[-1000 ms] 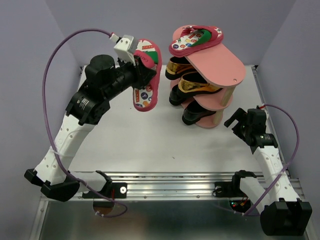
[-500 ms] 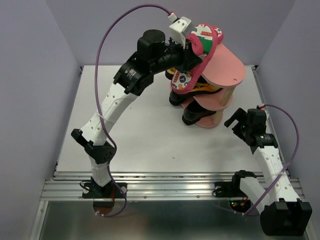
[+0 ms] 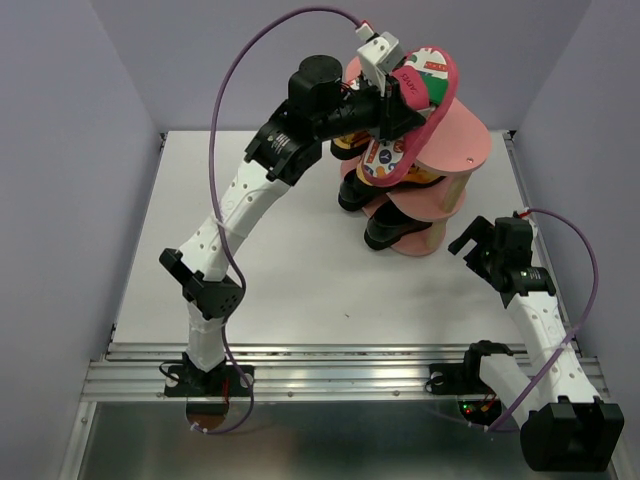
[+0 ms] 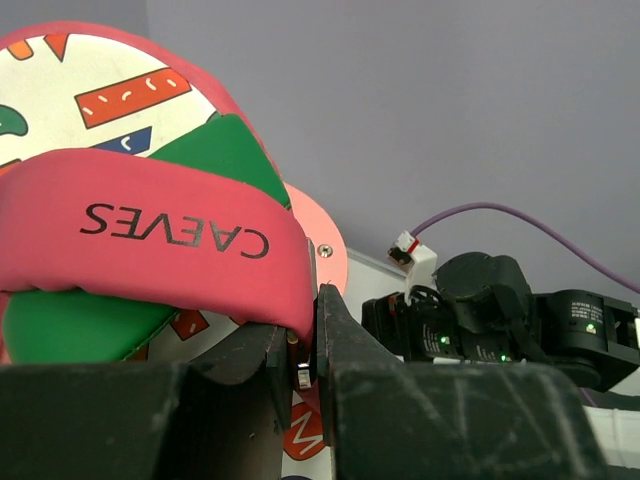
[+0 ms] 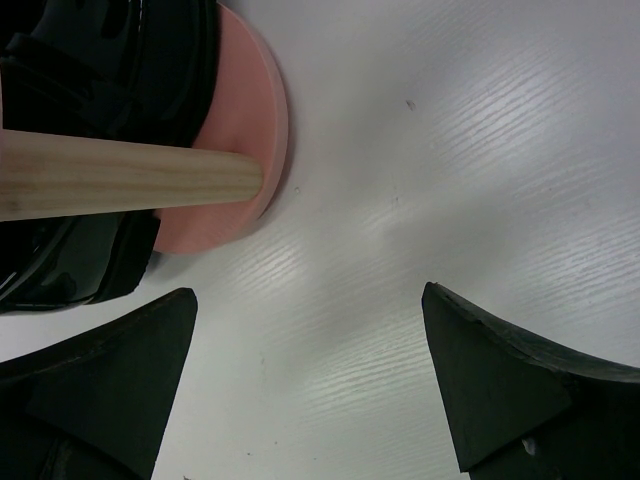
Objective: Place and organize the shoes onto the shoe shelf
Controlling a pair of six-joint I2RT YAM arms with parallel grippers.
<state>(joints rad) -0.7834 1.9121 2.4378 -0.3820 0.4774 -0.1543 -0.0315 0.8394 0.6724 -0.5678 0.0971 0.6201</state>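
My left tool [image 3: 400,105] is reaching out over the shoe shelf [image 3: 462,140]. Its jaws are pinched almost together on the red strap [image 4: 170,240] of one pink flip-flop [image 3: 428,85]. The wrist view shows the strap clamped in the narrow gap between the fingers, with the printed footbed rising behind it. The flip-flop hangs tilted across the left part of the top board. One end is up over the board and the other dips past its near-left edge. I cannot tell whether the sole touches the board.

Below that, the shelf is loaded. Gold loafers [image 3: 430,179] show on the middle tier, mostly hidden by the flip-flop and my arm. The glossy black loafers [image 3: 390,232] sit on the lowest tier, their ends poking out to the left.

My right tool [image 3: 470,245] hangs low over the white counter [image 3: 280,270], just to the right of the shelf's foot. Its fingers are spread wide with only bare counter between them. From that wrist I see the pink bottom board [image 5: 245,150], a round wooden post [image 5: 130,175] standing on it, and the shiny black loafers on the board beside the post.
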